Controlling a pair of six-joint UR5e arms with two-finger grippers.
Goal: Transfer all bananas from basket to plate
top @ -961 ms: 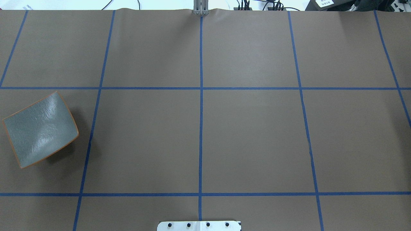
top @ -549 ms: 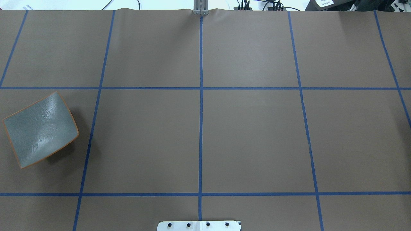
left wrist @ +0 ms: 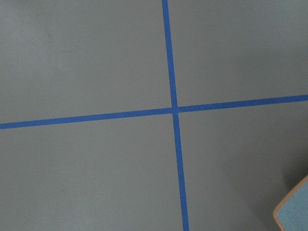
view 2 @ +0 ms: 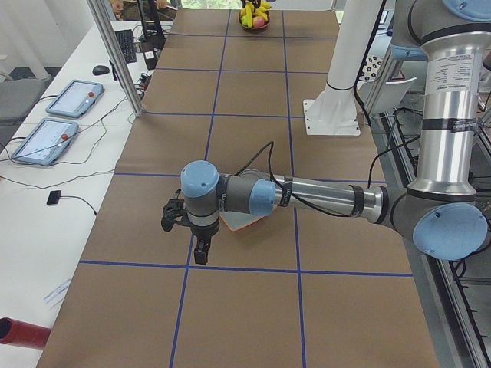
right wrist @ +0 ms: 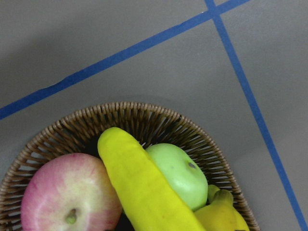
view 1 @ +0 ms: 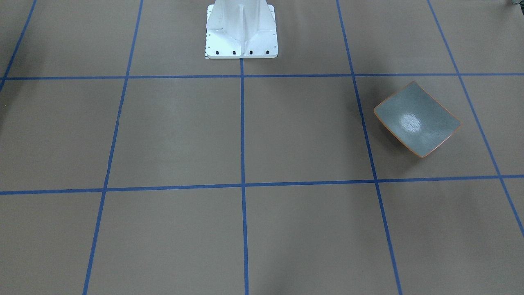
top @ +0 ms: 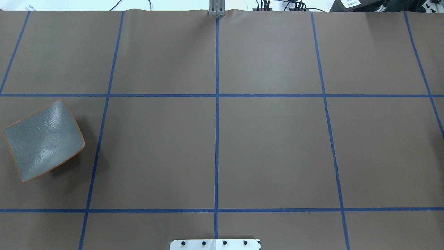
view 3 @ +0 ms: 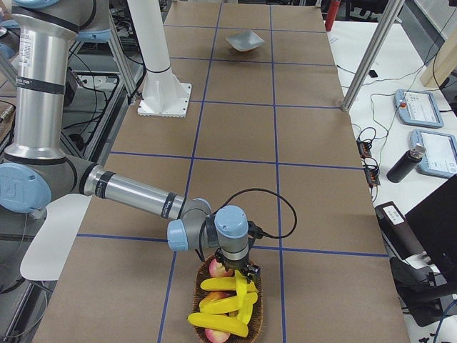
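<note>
Hangs right pincer just over bananas in basket; hangs left pincer near plate on surface. Cannot tell left pincer's opening; right one is mostly open.

We note the tabletop is covered w/ brown paper and divided into a grid by blue tape. A white side bench runs along one long edge, carrying two blue-cased tablets, a keyboard and a mouse. An aluminium post stands at the bench/table join. A dark bottle stands nr the tablets. Lighting is even, w/ a faint sheen on the paper.
</note>
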